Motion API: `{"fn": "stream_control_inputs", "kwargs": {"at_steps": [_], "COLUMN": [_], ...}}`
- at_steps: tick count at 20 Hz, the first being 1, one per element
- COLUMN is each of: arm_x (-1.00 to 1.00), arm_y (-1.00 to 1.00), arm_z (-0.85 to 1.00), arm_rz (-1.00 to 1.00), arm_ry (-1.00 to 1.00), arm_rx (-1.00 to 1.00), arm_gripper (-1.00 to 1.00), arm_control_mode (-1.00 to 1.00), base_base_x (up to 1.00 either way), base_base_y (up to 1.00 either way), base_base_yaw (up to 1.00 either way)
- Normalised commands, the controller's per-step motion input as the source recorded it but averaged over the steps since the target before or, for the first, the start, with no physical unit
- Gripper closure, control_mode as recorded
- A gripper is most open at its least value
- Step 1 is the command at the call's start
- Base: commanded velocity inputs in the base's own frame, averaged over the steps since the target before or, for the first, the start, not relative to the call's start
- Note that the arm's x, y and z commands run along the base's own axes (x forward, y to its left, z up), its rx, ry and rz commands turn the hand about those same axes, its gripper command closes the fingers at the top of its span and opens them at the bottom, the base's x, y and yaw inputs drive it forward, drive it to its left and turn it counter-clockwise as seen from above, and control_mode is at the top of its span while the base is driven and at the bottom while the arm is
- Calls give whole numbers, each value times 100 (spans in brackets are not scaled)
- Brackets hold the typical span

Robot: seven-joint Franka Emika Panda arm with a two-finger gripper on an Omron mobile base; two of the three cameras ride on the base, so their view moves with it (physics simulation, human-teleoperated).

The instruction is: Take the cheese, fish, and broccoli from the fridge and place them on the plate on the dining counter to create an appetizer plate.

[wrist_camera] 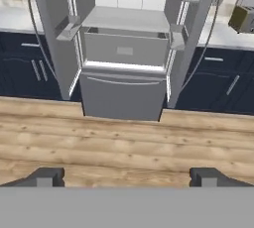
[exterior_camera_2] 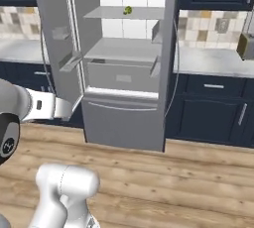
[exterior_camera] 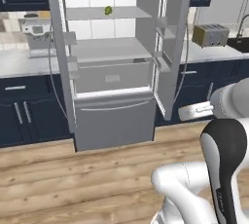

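Observation:
The grey steel fridge (exterior_camera: 114, 121) (exterior_camera_2: 124, 123) (wrist_camera: 121, 98) stands straight ahead with both upper doors swung wide, showing its white interior, glass shelves and a drawer. The broccoli (exterior_camera: 108, 9) (exterior_camera_2: 128, 10), a small yellow-green floret, sits on the upper glass shelf. My gripper (wrist_camera: 127, 177) is open and holds nothing; it hangs over the wooden floor well short of the fridge and faces it. The cheese, the fish, the plate and the dining counter are out of view.
A toaster (exterior_camera: 210, 34) (wrist_camera: 242, 19) sits on the wall counter (exterior_camera: 19, 62) to the right of the fridge, and a coffee machine (exterior_camera: 36, 35) to the left. Dark navy cabinets (exterior_camera_2: 213, 108) flank the fridge. The open doors jut out over the wooden floor (wrist_camera: 124, 142).

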Motion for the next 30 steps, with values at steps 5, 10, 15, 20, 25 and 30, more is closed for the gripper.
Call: {"fn": "stream_control_inputs", "kwargs": {"at_steps": [5,10,15,20,25,30], "arm_x": [0,0,0,0,0,0], "arm_y": [0,0,0,0,0,0], "arm_z": [0,0,0,0,0,0], "arm_rz": [0,0,0,0,0,0], "arm_ry": [0,0,0,0,0,0], "arm_rx": [0,0,0,0,0,0], "arm_gripper": [-100,-100,-100,-100,-100,-100], "arm_control_mode": [100,100,100,100,100,100], "base_base_x": [100,100,100,100,100,100], "base_base_y": [-24,-17,-10,-9,-5,-3], "base_base_yaw": [0,0,0,0,0,0]}}
